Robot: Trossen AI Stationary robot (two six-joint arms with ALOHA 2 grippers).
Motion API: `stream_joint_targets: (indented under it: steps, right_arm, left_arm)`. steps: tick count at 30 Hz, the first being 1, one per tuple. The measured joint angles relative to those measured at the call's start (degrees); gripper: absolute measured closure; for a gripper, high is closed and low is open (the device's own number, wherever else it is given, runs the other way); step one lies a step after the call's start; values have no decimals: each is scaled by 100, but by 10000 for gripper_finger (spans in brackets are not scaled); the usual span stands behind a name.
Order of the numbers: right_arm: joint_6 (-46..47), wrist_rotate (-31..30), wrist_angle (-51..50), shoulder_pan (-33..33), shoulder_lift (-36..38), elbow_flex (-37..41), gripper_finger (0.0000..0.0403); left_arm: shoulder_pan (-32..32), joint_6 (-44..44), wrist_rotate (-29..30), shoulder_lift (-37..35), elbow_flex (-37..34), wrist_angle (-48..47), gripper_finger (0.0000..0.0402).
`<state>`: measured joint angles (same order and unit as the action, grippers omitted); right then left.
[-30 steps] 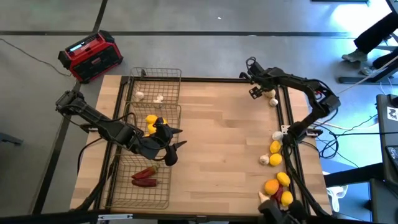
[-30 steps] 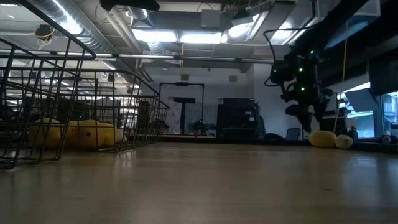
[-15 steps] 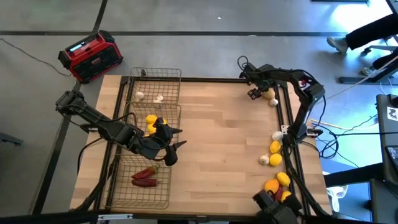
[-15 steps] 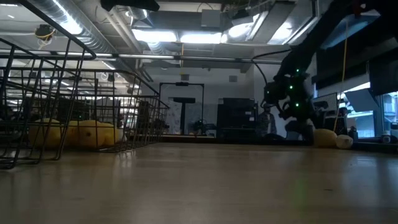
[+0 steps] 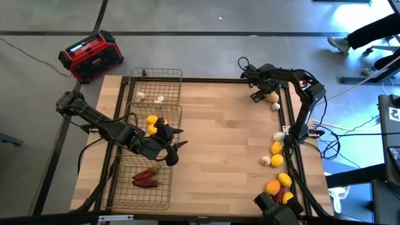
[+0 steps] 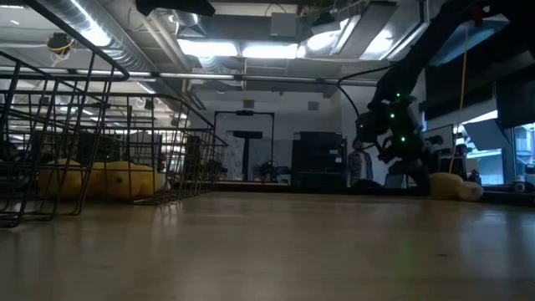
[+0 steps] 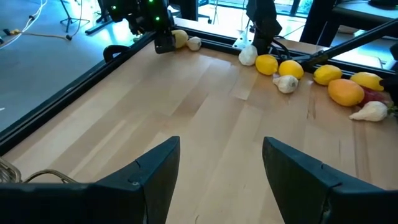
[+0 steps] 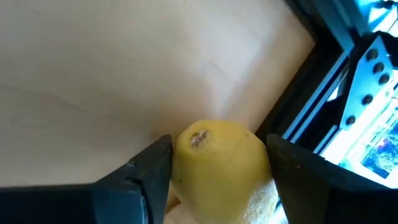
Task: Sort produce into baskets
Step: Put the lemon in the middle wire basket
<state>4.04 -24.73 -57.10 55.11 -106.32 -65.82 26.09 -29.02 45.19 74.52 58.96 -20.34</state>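
High view shows the table (image 5: 219, 125) with three baskets (image 5: 150, 131) along its left edge and loose produce (image 5: 277, 164) strung down the right. The left gripper (image 5: 175, 139) waits by the middle basket, fingers apart and empty. At the far right corner, the right gripper (image 8: 214, 158) brackets a lemon (image 8: 221, 155), a finger on either side, gripping it. Squeezed off-centre, the rounded fruit could squirt out toward the table rail (image 8: 292, 99) and the garlic bulb (image 5: 275, 104) just beside it.

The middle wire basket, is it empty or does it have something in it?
Not empty. The middle basket holds yellow lemons.
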Motion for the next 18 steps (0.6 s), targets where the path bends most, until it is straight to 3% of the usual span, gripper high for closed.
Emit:
stream_joint_targets:
  steps: [7,18]
  right_arm:
    - [-139,141,29,-91,4,-2,180]
    - [-290,1346,830,-763,636,-2,180]
  left_arm:
    - [0,4,2,0,0,0,176]
    - [0,232,0,0,0,-2,176]
